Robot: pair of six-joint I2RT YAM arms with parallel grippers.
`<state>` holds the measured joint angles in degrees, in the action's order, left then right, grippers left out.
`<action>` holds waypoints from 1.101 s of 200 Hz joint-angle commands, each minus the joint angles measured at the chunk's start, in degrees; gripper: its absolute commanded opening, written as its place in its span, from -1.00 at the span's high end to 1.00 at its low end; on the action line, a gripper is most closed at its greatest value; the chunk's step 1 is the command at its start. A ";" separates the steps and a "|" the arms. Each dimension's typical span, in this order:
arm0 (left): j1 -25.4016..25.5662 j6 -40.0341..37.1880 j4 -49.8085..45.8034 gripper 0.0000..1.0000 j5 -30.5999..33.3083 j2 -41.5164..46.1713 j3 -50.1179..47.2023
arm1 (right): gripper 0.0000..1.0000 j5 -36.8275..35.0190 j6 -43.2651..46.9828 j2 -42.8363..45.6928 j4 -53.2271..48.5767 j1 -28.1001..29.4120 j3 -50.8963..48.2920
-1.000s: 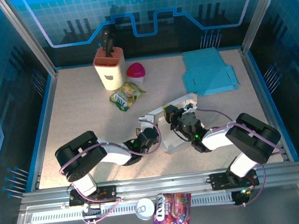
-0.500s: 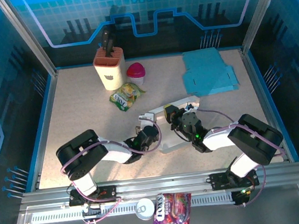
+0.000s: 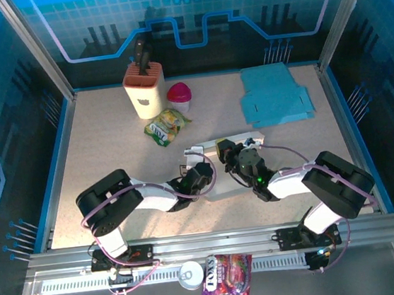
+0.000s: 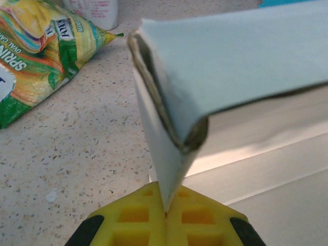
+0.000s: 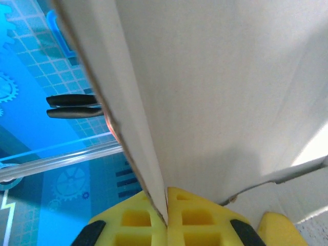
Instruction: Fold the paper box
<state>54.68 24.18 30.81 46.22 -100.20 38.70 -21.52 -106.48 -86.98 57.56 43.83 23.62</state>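
The paper box [image 3: 224, 187] is a pale, partly folded sheet of card lying in the middle of the table between my two grippers. My left gripper [image 3: 200, 178] is at its left side and is shut on a folded flap of the paper box [image 4: 169, 154], the card pinched between the yellow fingers [image 4: 138, 220]. My right gripper [image 3: 227, 152] is at the box's far edge and is shut on an upright panel of the paper box [image 5: 215, 92], the card's edge squeezed between its yellow fingers [image 5: 200, 220].
A stack of blue flat card sheets [image 3: 274, 96] lies at the back right. At the back left stand a beige knife block [image 3: 145, 89] and a pink-lidded cup [image 3: 180, 97], with a green-yellow snack bag [image 3: 167, 126] in front. A can [image 3: 191, 274] and a candy bag [image 3: 227, 275] lie on the near rail.
The left gripper has closed on the box's left flap and moved slightly right. The box has turned slightly, its raised panel still up.
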 commanded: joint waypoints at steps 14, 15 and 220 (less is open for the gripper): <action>-0.28 4.46 -7.26 1.00 1.46 6.47 2.29 | 0.20 8.77 6.33 9.01 -14.63 -0.23 -0.22; -0.41 4.46 -7.61 1.00 1.26 6.62 2.27 | 0.17 8.91 6.65 9.50 -15.09 -0.32 -0.18; -22.61 -9.44 -23.04 1.00 -35.59 21.61 -5.56 | 0.36 32.38 47.09 29.04 -57.22 -28.39 10.29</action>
<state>33.41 17.04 6.26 15.51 -77.82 33.06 7.81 -65.65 -57.56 -1.96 19.03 33.67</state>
